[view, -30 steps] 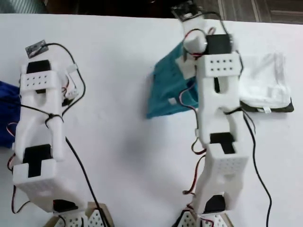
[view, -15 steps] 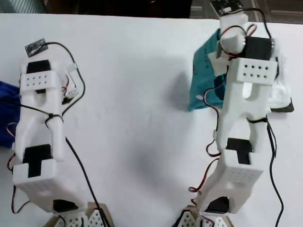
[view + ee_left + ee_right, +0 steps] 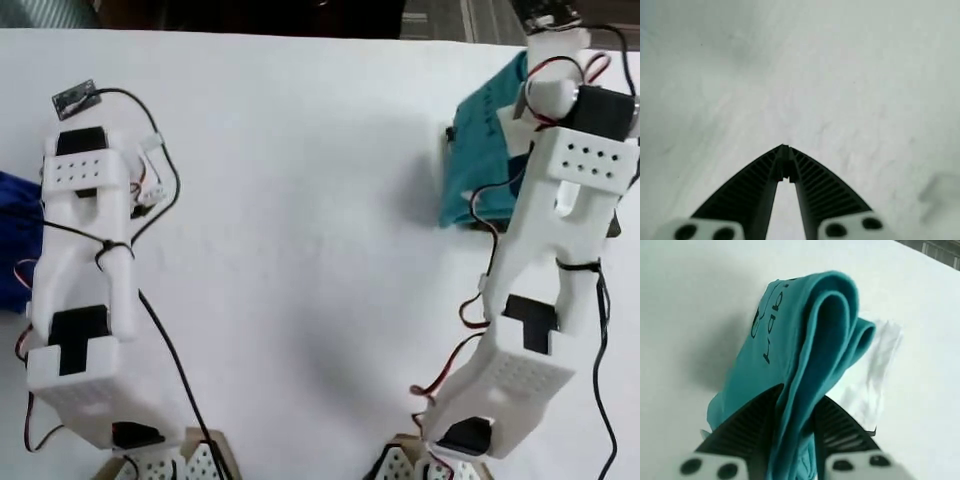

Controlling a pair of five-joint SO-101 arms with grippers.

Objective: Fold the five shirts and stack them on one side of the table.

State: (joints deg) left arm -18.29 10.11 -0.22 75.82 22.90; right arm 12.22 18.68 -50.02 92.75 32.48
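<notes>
Stacking in progress. The right gripper [image 3: 796, 400], jaws clamped on the folded teal shirt [image 3: 478, 140], holds it at the upper right of the high view, above a white shirt [image 3: 879, 365]. A blue shirt [image 3: 12, 235] at the left edge appears not yet stacked. The left gripper [image 3: 784, 152] is closed on nothing. The teal shirt hangs doubled in soft rolled layers, with dark print on one face.

A wide white flat-topped table [image 3: 300, 200] is spreading across almost the whole high view, and soft, even light is laying faint grey shadows on its matte top. Beyond its far edge a dark, unlit strip of room [image 3: 250, 12] is running, with a pale ribbed grey surface [image 3: 40, 10] showing at one end and grey line-marked flooring [image 3: 470, 15] at the other
</notes>
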